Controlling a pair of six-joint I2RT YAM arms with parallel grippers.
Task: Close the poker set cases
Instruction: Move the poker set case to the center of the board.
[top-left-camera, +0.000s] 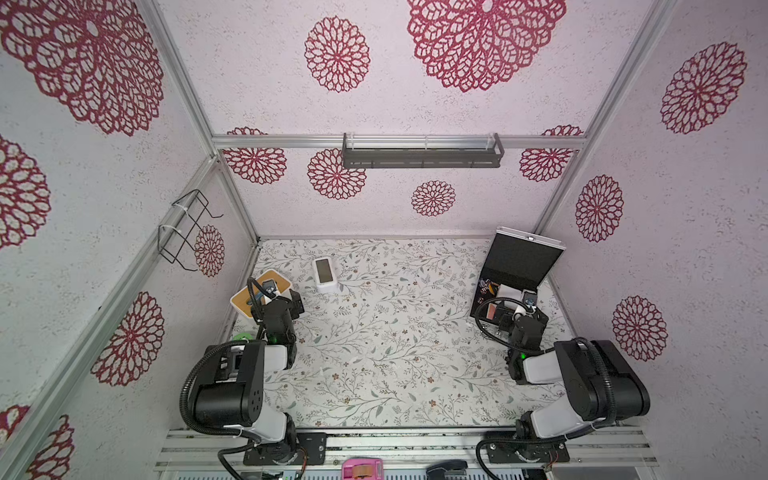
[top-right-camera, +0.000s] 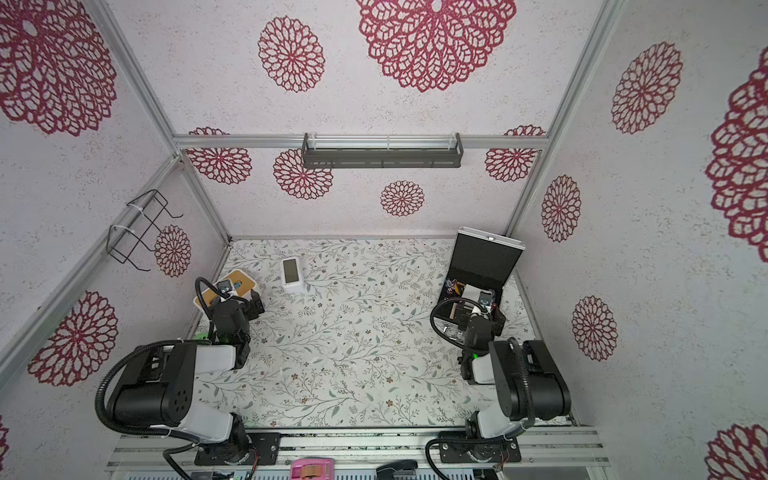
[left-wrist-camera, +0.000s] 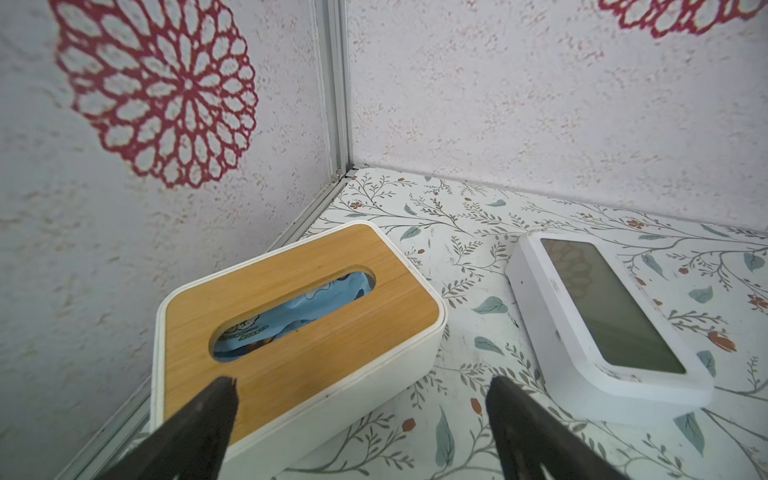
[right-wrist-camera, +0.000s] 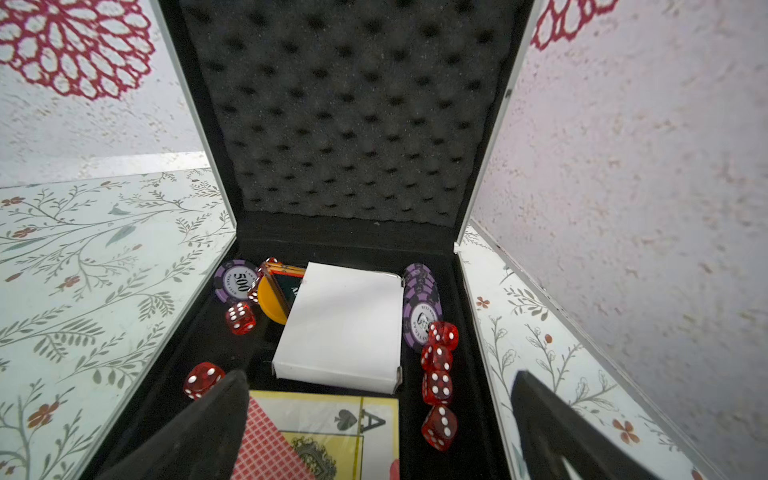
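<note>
Poker case (top-left-camera: 521, 259) open, R tool (right-wrist-camera: 378, 376) wide over it, L tool (left-wrist-camera: 360, 380) wide

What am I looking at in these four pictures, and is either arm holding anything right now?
Two robot arms stand at the near edge of a floral table. Both top views look down from overhead; each wrist view looks out past that arm's pincer. The left pincer is open near a wood-topped white box and a small white screen device. The right pincer is open, facing into the open poker case, with dice, chips and a white packet inside. Nothing is held.
</note>
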